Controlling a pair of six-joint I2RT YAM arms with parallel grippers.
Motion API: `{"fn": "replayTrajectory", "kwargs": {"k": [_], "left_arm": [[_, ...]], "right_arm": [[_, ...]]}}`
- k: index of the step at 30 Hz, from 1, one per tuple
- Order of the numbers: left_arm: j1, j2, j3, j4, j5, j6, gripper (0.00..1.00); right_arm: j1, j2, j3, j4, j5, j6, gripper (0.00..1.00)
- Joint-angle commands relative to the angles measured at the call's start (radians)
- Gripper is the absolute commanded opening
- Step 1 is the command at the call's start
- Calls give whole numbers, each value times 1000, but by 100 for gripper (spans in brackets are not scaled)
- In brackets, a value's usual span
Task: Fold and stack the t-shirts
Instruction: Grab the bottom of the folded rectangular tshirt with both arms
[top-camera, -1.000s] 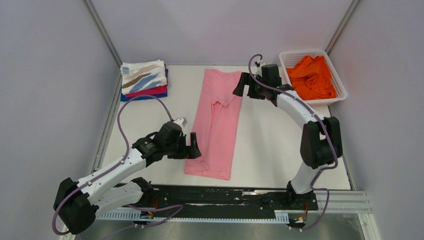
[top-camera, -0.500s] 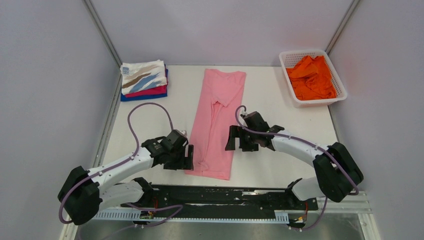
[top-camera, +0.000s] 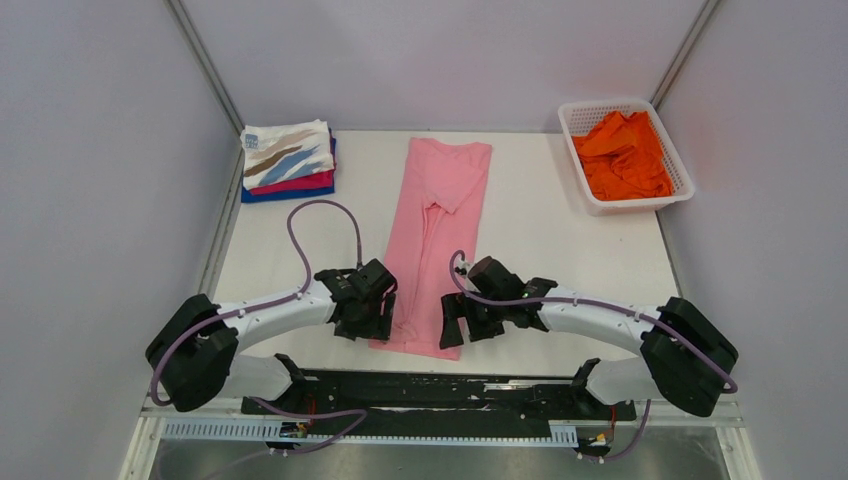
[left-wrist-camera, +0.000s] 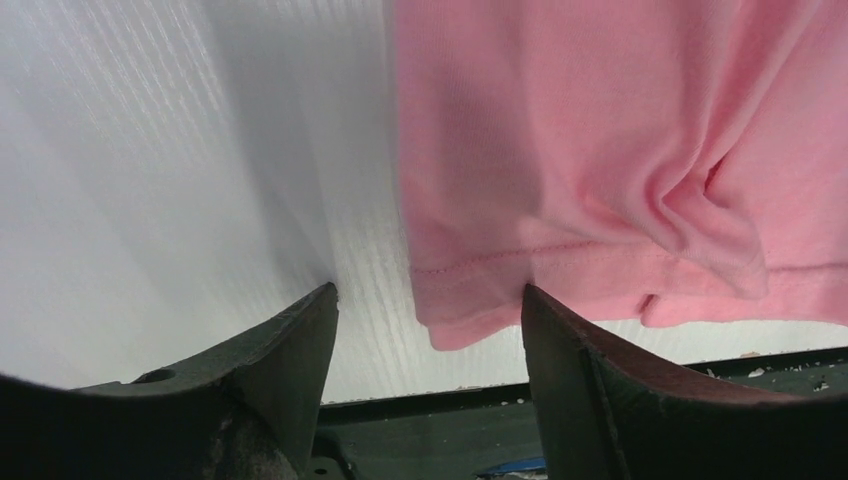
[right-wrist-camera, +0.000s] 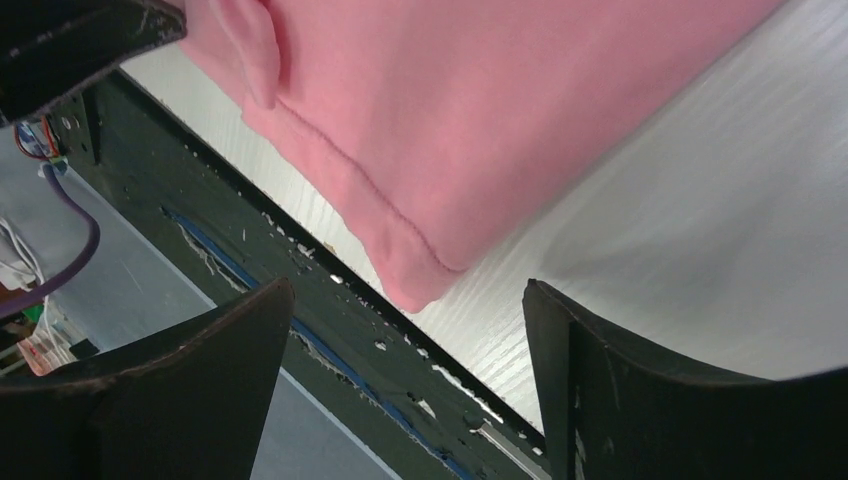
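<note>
A light pink t-shirt (top-camera: 436, 240) lies folded lengthwise into a long strip down the middle of the table. My left gripper (top-camera: 380, 322) is open at the strip's near left corner (left-wrist-camera: 455, 320), its jaws either side of the hem. My right gripper (top-camera: 448, 328) is open at the near right corner (right-wrist-camera: 415, 280), above the table's front edge. A stack of folded t-shirts (top-camera: 289, 158), streak-print on top of magenta and blue, sits at the back left. An orange t-shirt (top-camera: 625, 152) lies crumpled in the basket.
A white lattice basket (top-camera: 585, 115) stands at the back right corner. A black rail (top-camera: 450, 390) runs along the table's near edge just below both grippers. Grey walls close in the left, back and right sides.
My right arm has swung from the shirt's collar end down to its near right corner. My left gripper has moved closer to the near left corner. The pink shirt has not moved.
</note>
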Motion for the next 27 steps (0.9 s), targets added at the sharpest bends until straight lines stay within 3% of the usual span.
{"fn": "replayTrajectory", "kwargs": {"k": [1,4,9,17,20,24,25,27], "left_arm": [[-10,46,11,39,-34,-25,73],[-15,47,10,26,-46,-25,64],[-15,45,-7,12,-38,-25,46],[-16,37,-16,-6,-21,-31,37],[-16,21,-16,-32,-23,-33,31],[-16,-10,-29,-45,10,-26,5],[-16,-25,-34,-60,27,-24,0],[-16,-54,-33,-98,41,-26,0]], "right_arm": [[25,12,-13,10,-15,57,80],[40,35,-20,21,-6,65,75],[51,95,-32,65,-34,115,58],[68,144,-32,93,-33,166,42],[75,145,-49,92,-32,186,25],[80,122,-88,95,-21,208,1],[84,111,-97,93,-23,213,0],[93,76,-121,92,-37,212,0]]}}
